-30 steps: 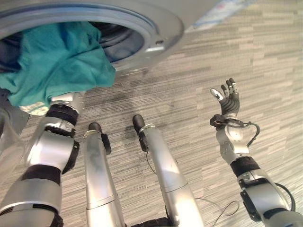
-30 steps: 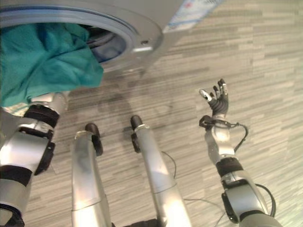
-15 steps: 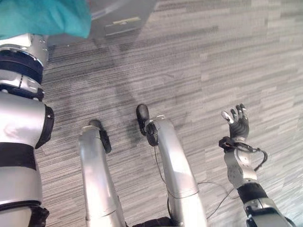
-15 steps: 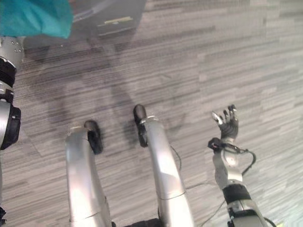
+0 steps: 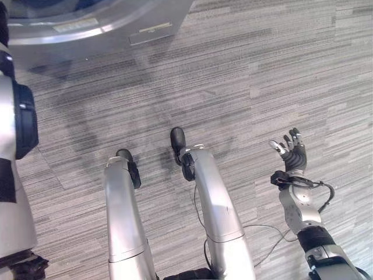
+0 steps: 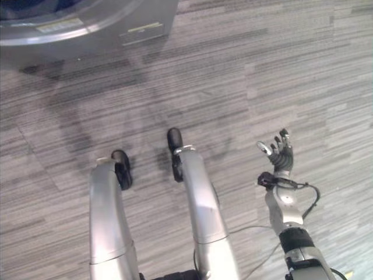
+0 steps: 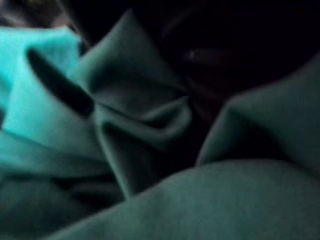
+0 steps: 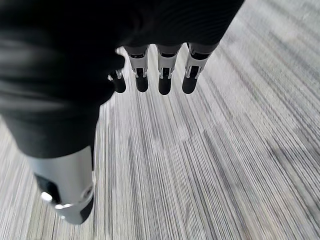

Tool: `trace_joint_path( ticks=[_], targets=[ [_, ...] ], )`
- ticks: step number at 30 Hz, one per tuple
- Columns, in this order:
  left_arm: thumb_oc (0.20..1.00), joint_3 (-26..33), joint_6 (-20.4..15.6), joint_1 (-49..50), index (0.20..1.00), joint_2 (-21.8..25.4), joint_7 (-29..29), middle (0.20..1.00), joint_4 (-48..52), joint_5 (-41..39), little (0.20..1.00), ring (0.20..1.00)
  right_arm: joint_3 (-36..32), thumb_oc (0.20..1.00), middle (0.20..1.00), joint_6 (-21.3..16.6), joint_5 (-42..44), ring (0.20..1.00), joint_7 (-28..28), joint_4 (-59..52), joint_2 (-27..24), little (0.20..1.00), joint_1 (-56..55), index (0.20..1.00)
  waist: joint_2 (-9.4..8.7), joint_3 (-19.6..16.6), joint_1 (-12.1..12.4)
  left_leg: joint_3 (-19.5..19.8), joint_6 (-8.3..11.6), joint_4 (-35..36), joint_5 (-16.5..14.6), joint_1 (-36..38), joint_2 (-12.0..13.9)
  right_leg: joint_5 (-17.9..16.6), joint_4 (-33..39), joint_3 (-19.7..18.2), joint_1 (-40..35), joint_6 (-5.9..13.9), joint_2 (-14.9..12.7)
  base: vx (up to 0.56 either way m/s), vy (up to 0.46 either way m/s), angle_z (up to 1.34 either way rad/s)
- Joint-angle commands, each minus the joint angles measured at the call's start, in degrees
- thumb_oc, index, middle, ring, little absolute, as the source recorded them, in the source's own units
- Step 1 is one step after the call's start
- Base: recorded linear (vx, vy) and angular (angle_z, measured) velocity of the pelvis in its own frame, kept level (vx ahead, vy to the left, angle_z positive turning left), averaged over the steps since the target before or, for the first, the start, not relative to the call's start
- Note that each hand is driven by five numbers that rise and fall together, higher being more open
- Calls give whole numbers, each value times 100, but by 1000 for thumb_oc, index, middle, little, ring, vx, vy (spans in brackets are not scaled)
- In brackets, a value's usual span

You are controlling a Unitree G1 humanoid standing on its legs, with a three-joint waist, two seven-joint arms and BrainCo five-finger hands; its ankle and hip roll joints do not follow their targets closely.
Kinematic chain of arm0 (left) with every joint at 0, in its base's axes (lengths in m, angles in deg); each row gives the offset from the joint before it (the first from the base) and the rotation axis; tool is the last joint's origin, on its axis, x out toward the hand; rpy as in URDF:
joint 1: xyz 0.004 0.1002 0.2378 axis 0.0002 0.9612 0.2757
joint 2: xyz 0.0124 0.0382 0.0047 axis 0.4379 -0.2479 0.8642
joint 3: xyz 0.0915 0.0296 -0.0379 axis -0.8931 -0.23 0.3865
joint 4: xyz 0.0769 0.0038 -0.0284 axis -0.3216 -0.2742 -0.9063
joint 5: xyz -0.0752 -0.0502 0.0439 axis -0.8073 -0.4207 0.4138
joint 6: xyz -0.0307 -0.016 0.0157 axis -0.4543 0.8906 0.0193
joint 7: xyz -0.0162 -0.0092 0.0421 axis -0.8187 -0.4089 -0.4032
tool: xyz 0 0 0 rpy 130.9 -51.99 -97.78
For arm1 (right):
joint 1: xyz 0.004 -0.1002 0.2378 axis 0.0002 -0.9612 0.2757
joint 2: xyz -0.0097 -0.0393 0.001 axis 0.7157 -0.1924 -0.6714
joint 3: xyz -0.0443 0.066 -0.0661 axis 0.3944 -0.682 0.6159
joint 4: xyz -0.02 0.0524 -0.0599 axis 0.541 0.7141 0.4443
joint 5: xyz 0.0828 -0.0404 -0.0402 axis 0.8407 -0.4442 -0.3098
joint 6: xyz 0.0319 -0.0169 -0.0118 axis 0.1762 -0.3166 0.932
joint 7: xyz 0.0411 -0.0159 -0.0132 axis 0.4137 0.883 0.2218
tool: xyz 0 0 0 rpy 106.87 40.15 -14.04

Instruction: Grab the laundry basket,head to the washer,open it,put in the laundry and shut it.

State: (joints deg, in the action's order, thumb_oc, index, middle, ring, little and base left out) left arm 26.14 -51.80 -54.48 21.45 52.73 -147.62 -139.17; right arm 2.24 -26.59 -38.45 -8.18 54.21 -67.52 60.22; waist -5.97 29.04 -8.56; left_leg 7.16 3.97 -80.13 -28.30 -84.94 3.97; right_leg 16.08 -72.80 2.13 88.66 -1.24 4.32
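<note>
The crumpled teal-green cloth laundry [image 7: 125, 135] lies in deep folds right before the left wrist camera, with darkness behind it, which I take for the inside of the drum. The grey washer with its round silver door ring [image 5: 111, 20] stands at the top of the eye views, on the grey striped carpet floor [image 5: 262, 76]. The left arm runs up the left edge of the left eye view toward that opening; the left robot hand itself is hidden among the cloth, so I cannot tell whether it grips the laundry or has let go.

The step in hand looks like the loading: the laundry is being put into the washer. By my judgement the next move calls for leaving the cloth well inside the drum, drawing the left arm out without dragging a fold over the rim, then finding the door to shut it.

The right robot hand [image 5: 293, 153] hangs well apart from the washer, over the carpet at the lower right, fingers straight and spread, holding nothing.
</note>
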Motion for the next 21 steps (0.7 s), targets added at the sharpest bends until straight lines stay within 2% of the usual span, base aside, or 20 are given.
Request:
trace_joint_path(
  ticks=[1,4,6,9,15,17,21],
  targets=[
    [1000,-615,158,662,1000,682,-208,1000,-599,1561,1000,1000,-230,1000,1000,-193,-44,1000,69,-307,-197,1000,-531,1000,357,-341,-264,162,-529,-174,-56,18,-147,403,209,166,-415,243,130,-18,1,-4],
    [1000,-693,191,1119,1000,698,-532,1000,-557,1812,1000,1000,-202,1000,1000,-184,-84,1000,1,-271,-195,1000,-559,1000,394,-315,-204,147,-524,-203,-36,-38,-149,413,156,196,-344,259,109,-7,-1,-1],
    [1000,-609,253,1123,1000,489,-554,1000,-733,1752,1000,1000,-144,1000,1000,-157,-70,1000,-97,-286,-227,1000,-530,1000,383,-271,-174,171,-550,-289,-46,-120,-140,393,92,225,-275,276,103,0,0,2],
    [1000,-678,549,1325,1000,371,-684,1000,-1079,2437,1000,1000,-94,1000,1000,-111,-104,1000,-181,-352,-264,1000,-570,1000,376,-226,-133,187,-557,-419,-37,-267,-158,378,64,288,-178,274,92,10,-33,-2],
    [1000,-491,333,1359,1000,-38,-494,1000,-881,2191,1000,1000,-19,1000,1000,-148,-101,1000,-202,-208,-194,1000,-663,1000,377,-239,-215,184,-524,-164,32,-238,-207,355,223,294,-197,252,47,8,-46,0],
    [1000,-365,219,1393,1000,-114,-421,1000,-748,2033,1000,1000,129,1000,1000,-93,-478,1000,-104,15,-251,1000,-694,1000,397,-303,-278,162,-482,167,101,-104,-252,361,412,210,-322,224,31,1,-79,8],
    [1000,-184,99,1523,1000,-209,-354,1000,-551,1839,1000,1000,224,1000,1000,-75,-558,1000,-55,467,-240,1000,-692,1000,466,-354,-385,113,-437,660,203,198,-320,370,621,24,-537,191,-18,-7,-57,15]
  ],
)
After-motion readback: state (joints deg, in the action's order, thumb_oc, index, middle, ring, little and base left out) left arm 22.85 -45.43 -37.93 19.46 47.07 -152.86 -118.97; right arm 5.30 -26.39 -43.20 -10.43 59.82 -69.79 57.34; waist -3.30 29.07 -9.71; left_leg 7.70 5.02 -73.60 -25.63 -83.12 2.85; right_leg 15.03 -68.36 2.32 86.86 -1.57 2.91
